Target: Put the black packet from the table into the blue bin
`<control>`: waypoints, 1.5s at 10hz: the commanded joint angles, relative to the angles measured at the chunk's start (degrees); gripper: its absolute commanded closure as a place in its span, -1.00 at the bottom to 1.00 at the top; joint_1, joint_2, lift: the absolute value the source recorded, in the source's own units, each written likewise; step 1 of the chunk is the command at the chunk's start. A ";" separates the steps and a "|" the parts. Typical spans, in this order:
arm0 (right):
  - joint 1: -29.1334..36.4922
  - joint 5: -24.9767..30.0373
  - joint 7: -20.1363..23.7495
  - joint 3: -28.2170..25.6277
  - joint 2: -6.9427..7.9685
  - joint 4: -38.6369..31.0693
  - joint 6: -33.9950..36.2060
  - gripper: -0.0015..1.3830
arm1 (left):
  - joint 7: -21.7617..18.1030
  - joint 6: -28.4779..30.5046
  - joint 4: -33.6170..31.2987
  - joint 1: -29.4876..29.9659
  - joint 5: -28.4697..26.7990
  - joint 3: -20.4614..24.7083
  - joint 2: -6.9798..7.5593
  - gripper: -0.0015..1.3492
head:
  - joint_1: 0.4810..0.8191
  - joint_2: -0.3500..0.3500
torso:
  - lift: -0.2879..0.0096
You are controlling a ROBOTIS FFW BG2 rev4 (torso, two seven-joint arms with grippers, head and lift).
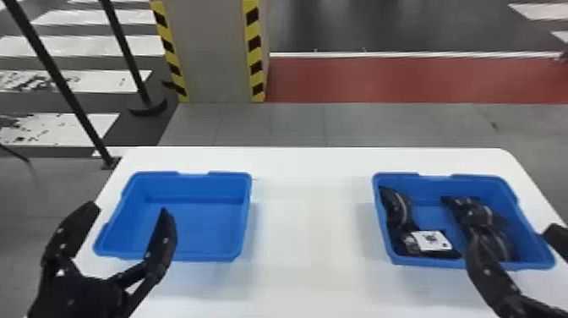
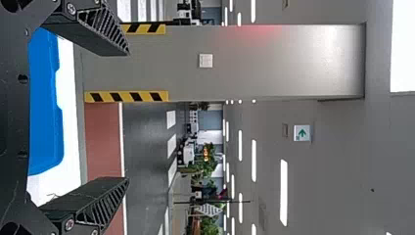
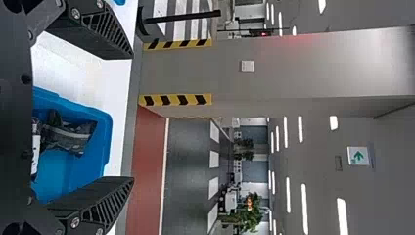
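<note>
In the head view my left gripper (image 1: 126, 211) stands open over the near left part of the left blue bin (image 1: 203, 249), which holds nothing. My right gripper (image 1: 515, 241) is open above the near right part of the right blue bin (image 1: 431, 263). In that bin lie a black packet (image 1: 397, 207) with a white label at the left and another black packet (image 1: 490, 215) at the right. The left wrist view has the left gripper (image 2: 128, 115) with nothing between its fingers. Seen from the right wrist, the right gripper (image 3: 133, 117) is spread, a black packet (image 3: 71, 134) in the bin beyond.
Both bins stand on a white table (image 1: 312, 237), with a wide gap of tabletop between them. Behind the table rises a grey pillar (image 1: 215, 50) with yellow and black edges. Black posts (image 1: 126, 55) stand on the floor at the back left.
</note>
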 commanded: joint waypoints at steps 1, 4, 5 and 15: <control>-0.24 0.25 0.09 0.00 0.00 0.60 -0.71 -0.79 | 0.00 -0.13 0.00 0.06 0.00 0.11 -0.04 -0.83 | 0.27 0.17 | 0.20; -0.52 0.71 0.44 0.00 0.09 1.30 -1.41 -0.79 | 0.00 -0.27 0.00 0.06 0.12 0.11 -0.04 -0.83 | 0.27 0.17 | 0.20; -0.66 1.05 0.62 0.00 0.09 1.44 -1.69 -0.80 | 0.00 -0.13 0.00 0.06 0.12 0.11 0.05 -0.83 | 0.27 0.17 | 0.20; -1.50 1.39 1.32 0.00 0.09 2.71 -3.66 -0.79 | 0.00 -0.41 0.00 0.06 0.34 0.22 -0.04 -0.83 | 0.27 0.18 | 0.20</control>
